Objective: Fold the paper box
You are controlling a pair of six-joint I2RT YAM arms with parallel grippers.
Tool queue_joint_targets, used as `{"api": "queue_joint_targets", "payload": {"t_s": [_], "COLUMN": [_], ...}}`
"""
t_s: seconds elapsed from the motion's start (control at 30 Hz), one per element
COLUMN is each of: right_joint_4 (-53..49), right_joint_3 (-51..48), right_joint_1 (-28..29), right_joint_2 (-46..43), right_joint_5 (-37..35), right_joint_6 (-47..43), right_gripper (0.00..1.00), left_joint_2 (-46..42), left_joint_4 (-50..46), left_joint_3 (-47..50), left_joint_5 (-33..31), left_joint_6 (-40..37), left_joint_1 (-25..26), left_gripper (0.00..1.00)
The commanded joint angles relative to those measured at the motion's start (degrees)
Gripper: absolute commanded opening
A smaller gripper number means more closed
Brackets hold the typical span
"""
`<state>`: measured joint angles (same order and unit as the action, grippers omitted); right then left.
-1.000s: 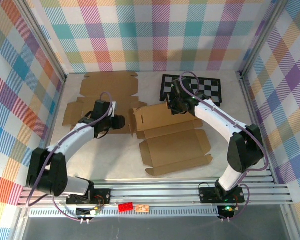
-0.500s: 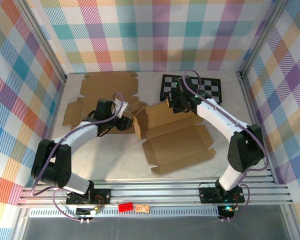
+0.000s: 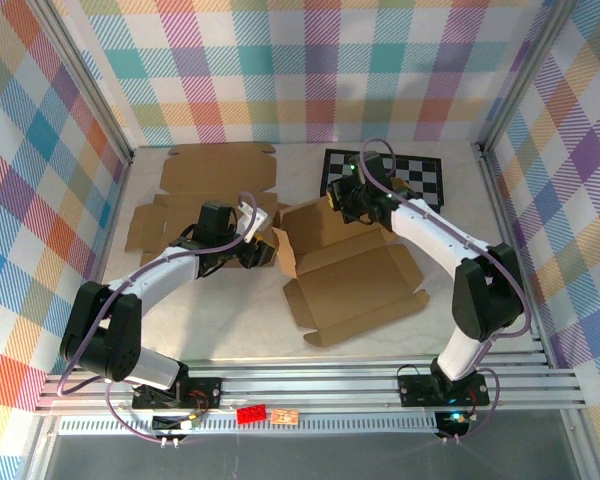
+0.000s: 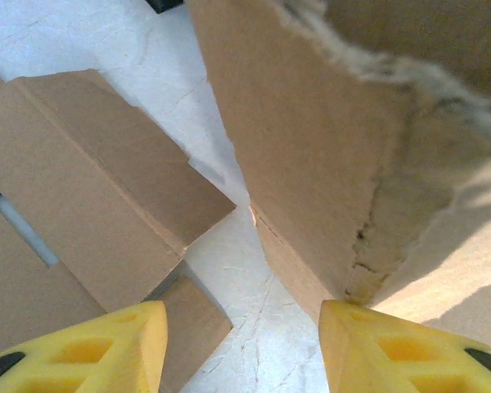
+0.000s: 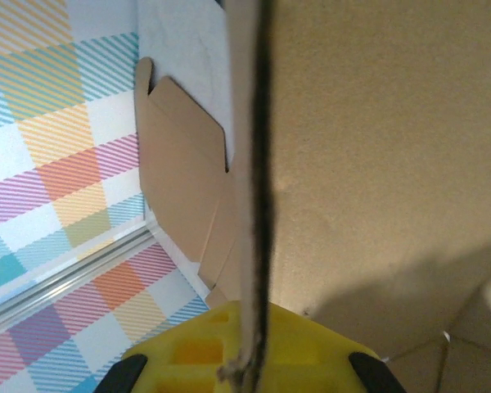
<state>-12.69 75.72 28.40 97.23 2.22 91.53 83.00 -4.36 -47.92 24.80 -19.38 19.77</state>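
Centrally on the table (image 3: 225, 325), the paper box (image 3: 355, 290) is laid open, its broad base panel flat and its front flaps spread toward the near edge. Its rear panel is raised off the table, and the left side flap is stood up at an angle.

The right gripper (image 3: 348, 208) is set at the top edge of that raised rear panel. In the right wrist view the thin edge of the cardboard is seen running straight down into the yellow fingers (image 5: 254, 348), so the jaws are closed tight on the box's panel.

The left gripper (image 3: 268, 250) is placed just beside the box's left flap. In the left wrist view its two yellow fingers (image 4: 106, 344) are held apart, roughly half spread, with the flap's torn corner just ahead of the gap; nothing is gripped.

A second flat cardboard sheet (image 3: 215, 185) is spread at the back left of the table, and a chequered board (image 3: 415, 178) is laid at the back right, behind the box.
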Motion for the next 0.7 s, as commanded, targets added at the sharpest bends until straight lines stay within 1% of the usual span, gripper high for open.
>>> {"api": "queue_joint_targets", "payload": {"t_s": [0.0,0.07,0.2,0.3,0.4,0.47,0.57,0.67], "right_joint_4": [10.51,14.38,18.61,26.2,31.14,33.16,34.04,35.01], "right_joint_3": [-5.14,-7.69,-11.57,-16.4,-18.28,-18.33,-18.12,-19.25], "right_joint_1": [0.03,0.33,0.77,1.37,1.65,1.85,2.76,3.88], "right_joint_2": [-3.01,-4.37,-6.04,-7.5,-8.18,-8.12,-8.49,-9.29], "right_joint_5": [0.28,-0.41,-0.59,-1.89,-2.22,-1.88,-1.9,-2.72], "right_joint_6": [-2.29,-3.12,-4.6,-4.85,-5.59,-5.53,-5.23,-4.38], "right_gripper": [0.0,0.0,0.0,0.0,0.0,0.0,0.0,0.0], "left_joint_2": [-0.95,-0.81,0.03,0.41,0.45,0.25,-0.08,-0.29], "left_joint_4": [0.16,0.39,0.11,-0.73,-1.26,-0.92,-0.66,-0.56], "left_joint_3": [0.36,0.46,0.21,-0.39,-0.6,-0.27,-0.22,-0.19], "left_joint_5": [0.01,-0.36,-0.63,-0.49,-1.41,-3.13,-7.66,-11.81], "left_joint_6": [-1.54,-1.37,-1.02,-0.65,0.89,2.32,3.82,5.05], "left_joint_1": [0.49,0.62,0.79,1.84,3.17,4.22,5.65,5.98], "left_gripper": [0.52,0.53,0.54,0.54,0.54,0.54,0.54,0.54]}}
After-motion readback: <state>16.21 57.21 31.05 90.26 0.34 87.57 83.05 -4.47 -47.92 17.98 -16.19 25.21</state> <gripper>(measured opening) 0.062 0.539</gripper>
